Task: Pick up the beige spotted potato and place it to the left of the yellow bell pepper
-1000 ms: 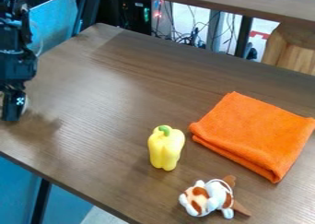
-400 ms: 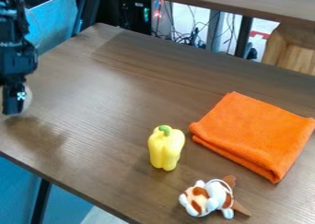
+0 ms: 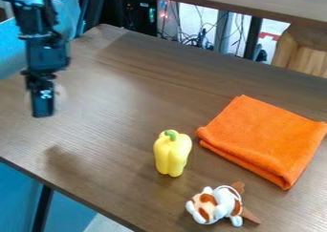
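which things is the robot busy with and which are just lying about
Seemingly in use:
pale thing at the hand, too blurred to name or to tell if held

Just lying about:
pepper, upright
cloth, folded
plush toy

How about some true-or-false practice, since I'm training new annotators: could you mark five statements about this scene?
1. The yellow pepper stands upright. True.
2. The orange cloth is spread out in one layer. False: it is folded.
3. The end effector is at the left of the view, apart from the pepper. True.
4. The plush toy touches the cloth. False: there is a gap between them.
5. The pepper's stem is green. True.
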Available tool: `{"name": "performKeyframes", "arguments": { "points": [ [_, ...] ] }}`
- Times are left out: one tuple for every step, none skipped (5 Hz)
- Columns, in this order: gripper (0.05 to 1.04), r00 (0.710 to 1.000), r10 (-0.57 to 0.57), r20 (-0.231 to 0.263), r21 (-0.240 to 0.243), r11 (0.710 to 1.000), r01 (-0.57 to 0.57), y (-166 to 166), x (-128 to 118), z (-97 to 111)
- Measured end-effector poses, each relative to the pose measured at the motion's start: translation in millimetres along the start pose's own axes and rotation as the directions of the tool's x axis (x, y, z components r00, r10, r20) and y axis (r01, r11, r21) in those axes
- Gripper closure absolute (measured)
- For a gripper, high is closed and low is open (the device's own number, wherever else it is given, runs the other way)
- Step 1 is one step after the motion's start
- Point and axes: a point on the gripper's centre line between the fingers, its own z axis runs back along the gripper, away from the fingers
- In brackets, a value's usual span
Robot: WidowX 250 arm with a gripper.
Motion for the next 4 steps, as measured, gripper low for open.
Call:
{"name": "performKeyframes", "arguments": {
  "points": [
    [0.440,0.988,-0.151,0.022,-0.093,0.984,0.152,-31.3,22.6,-6.2],
    [0.440,0.974,-0.227,-0.019,-0.098,0.970,0.224,-56.6,41.6,-17.8],
    [0.440,0.965,-0.258,-0.052,-0.095,0.963,0.252,-66.1,49.1,-25.4],
    [0.440,0.962,-0.251,-0.111,-0.088,0.966,0.242,-66.5,52.6,-40.5]
  ]
}}
